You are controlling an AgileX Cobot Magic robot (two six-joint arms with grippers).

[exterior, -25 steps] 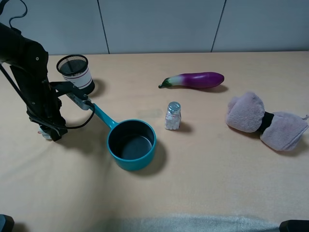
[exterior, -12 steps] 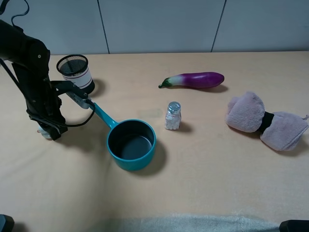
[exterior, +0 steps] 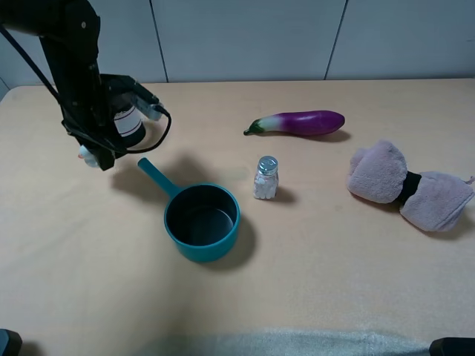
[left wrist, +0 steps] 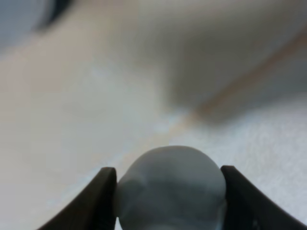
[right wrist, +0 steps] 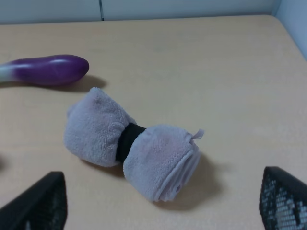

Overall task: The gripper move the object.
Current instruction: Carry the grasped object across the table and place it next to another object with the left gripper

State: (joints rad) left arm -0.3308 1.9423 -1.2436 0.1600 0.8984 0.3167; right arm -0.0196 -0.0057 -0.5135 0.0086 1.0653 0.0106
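Nearest to us, the right gripper (right wrist: 162, 191) shows only in its own wrist view. Its two dark fingers (right wrist: 38, 203) are spread wide. Ahead of them the rolled pink towel (right wrist: 132, 143), cinched at the middle by a black band (right wrist: 125, 139), lies on the tan table (exterior: 334, 282).

In the high view, the teal pot (exterior: 202, 221) sits closest on the left half of the table, with its handle pointing away toward the far left. Just beyond it to the right, the glass salt shaker (exterior: 266, 178) stands upright under its silver cap, apart from the pot. The towel lies at about the same depth, well off to the right.

Farther back on the left, the left gripper (exterior: 93, 157) hangs from its black arm (exterior: 74, 67), with cables (exterior: 159, 130) looping beside it. It pinches the toy duck (exterior: 87, 154), a small white thing. In the left wrist view the duck fills the gap between the two fingers and touches both, but the picture is too blurred for us to see its beak. We see the duck held off the table, beyond the end of the pot's handle and to its left, and the arm's shadow falls on the table near that handle. Right behind the arm stands a mesh cup (exterior: 128, 122), partly hidden.

Farther still, a purple eggplant (exterior: 300, 122) lies on its side near the middle, its green stem pointing left. Grey wall panels (exterior: 245, 37) close the back.
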